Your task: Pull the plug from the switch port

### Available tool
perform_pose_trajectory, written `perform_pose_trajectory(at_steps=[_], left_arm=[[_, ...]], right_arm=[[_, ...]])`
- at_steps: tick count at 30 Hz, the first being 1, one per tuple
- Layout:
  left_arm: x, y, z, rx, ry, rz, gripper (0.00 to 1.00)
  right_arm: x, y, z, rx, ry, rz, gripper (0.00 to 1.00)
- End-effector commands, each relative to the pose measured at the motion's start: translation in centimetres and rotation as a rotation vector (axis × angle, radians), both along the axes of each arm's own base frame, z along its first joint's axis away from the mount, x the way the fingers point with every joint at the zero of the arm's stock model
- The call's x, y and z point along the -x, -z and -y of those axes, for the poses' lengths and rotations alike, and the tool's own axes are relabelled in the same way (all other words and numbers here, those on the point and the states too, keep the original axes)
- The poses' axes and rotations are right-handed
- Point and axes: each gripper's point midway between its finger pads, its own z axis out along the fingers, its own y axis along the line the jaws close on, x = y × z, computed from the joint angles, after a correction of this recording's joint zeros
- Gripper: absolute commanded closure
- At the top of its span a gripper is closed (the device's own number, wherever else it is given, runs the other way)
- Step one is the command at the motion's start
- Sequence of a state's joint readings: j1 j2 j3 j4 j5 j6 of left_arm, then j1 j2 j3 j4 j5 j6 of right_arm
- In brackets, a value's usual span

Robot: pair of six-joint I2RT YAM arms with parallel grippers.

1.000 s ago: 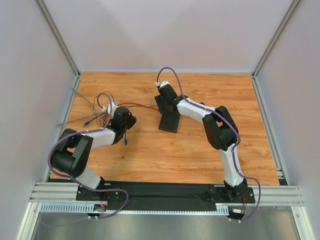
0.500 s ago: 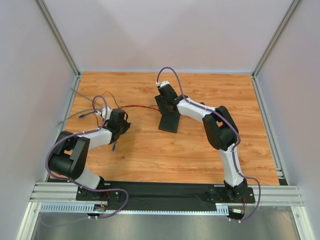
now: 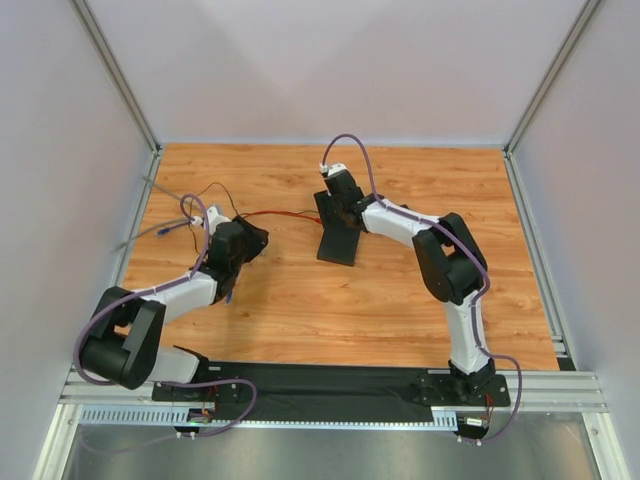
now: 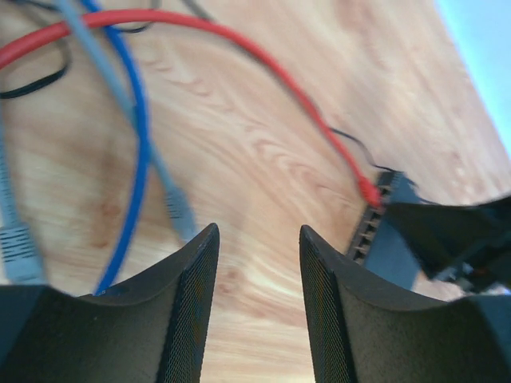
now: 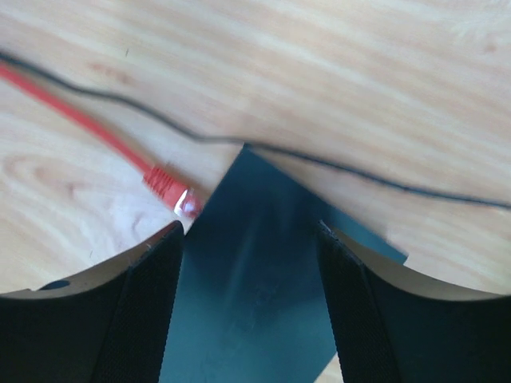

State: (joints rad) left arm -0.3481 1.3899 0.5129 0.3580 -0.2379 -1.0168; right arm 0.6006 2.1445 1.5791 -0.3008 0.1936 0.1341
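Note:
The switch (image 3: pixel 338 240) is a flat black box lying mid-table. A red cable (image 3: pixel 272 212) runs from the left to its far-left edge. In the right wrist view the red plug (image 5: pixel 164 183) sits at the edge of the switch (image 5: pixel 247 303). My right gripper (image 3: pixel 335 205) is open, its fingers spread over the switch's far end (image 5: pixel 247 239); whether they touch it I cannot tell. My left gripper (image 3: pixel 255 240) is open and empty, left of the switch. In its wrist view (image 4: pixel 257 239) the red cable (image 4: pixel 263 60) ends at the switch's port row (image 4: pixel 369 227).
Loose blue (image 4: pixel 140 120) and grey (image 4: pixel 177 209) network cables with plugs lie left of my left gripper, in a tangle at the table's left (image 3: pixel 190 215). A thin black wire (image 5: pixel 359 177) crosses beyond the switch. Aluminium frame posts and walls bound the wooden table (image 3: pixel 400 310).
My left arm has risen a little and its gripper has turned towards the switch, with the blue cable trailing beside it. My right gripper has shifted slightly right over the switch.

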Motion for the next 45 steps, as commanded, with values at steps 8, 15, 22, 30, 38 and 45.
perform_pose_trajectory(at_steps=[8, 15, 22, 30, 38, 45], left_arm=[[-1.8, -6.3, 5.6, 0.056, 0.188, 0.240, 0.48], [-3.7, -5.1, 10.6, 0.137, 0.302, 0.226, 0.47], [-5.1, -3.6, 13.8, 0.204, 0.335, 0.190, 0.47], [-6.1, -1.5, 15.3, 0.286, 0.325, 0.147, 0.50], [-6.5, -0.2, 16.6, 0.278, 0.365, 0.106, 0.50], [-6.8, 1.2, 16.9, 0.316, 0.337, 0.071, 0.51]], right_arm=[[2.4, -4.0, 1.3, -0.158, 0.066, 0.100, 0.28], [1.7, -5.6, 4.2, -0.094, 0.186, 0.194, 0.16], [2.5, -3.9, 4.1, -0.145, 0.156, 0.094, 0.18], [2.1, -2.8, 3.8, -0.199, 0.137, 0.042, 0.16], [1.8, -1.6, 4.3, -0.262, 0.117, -0.008, 0.17], [1.4, -0.5, 4.1, -0.258, 0.124, -0.049, 0.23]])
